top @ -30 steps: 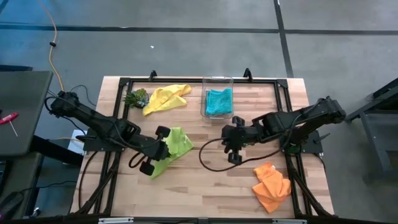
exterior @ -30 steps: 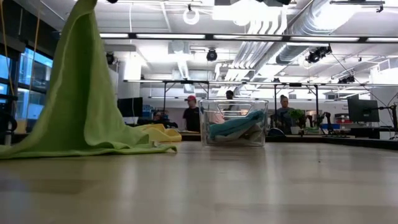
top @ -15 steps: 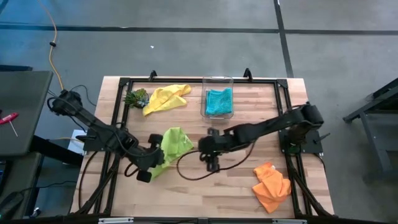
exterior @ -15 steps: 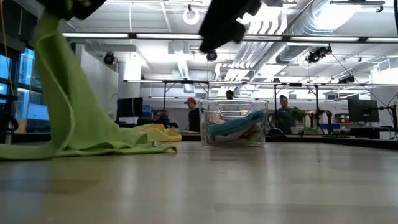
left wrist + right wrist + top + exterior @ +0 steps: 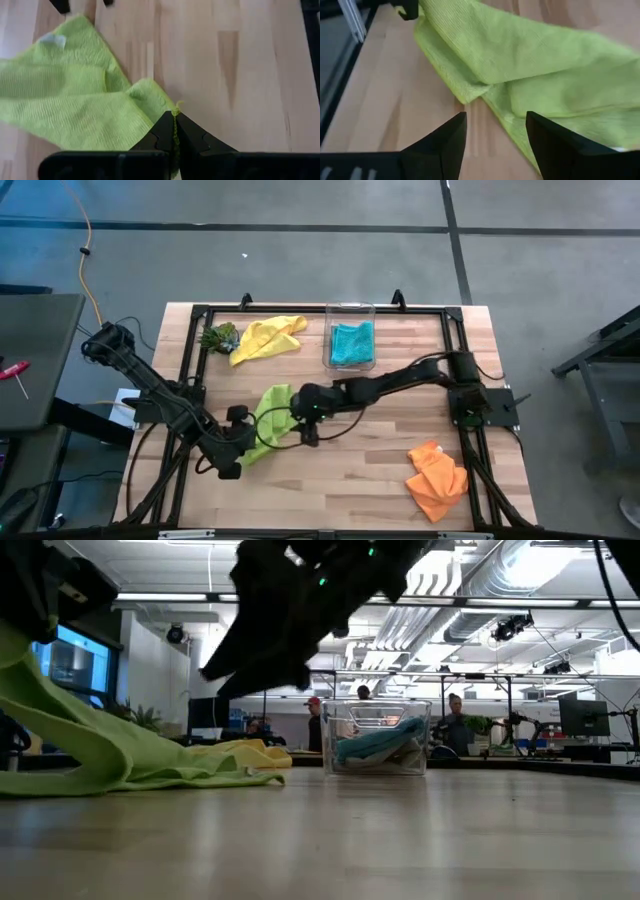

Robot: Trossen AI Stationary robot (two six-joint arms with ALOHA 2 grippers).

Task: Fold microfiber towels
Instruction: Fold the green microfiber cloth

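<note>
A lime green towel lies rumpled on the wooden table, one corner pinched and lifted in the clenched left gripper, apparently so the cloth can be stretched flat. The right gripper is held with its fingers spread just above the towel's edge, seemingly to take a second corner. A yellow towel, a teal towel in a clear box, and an orange towel lie apart.
</note>
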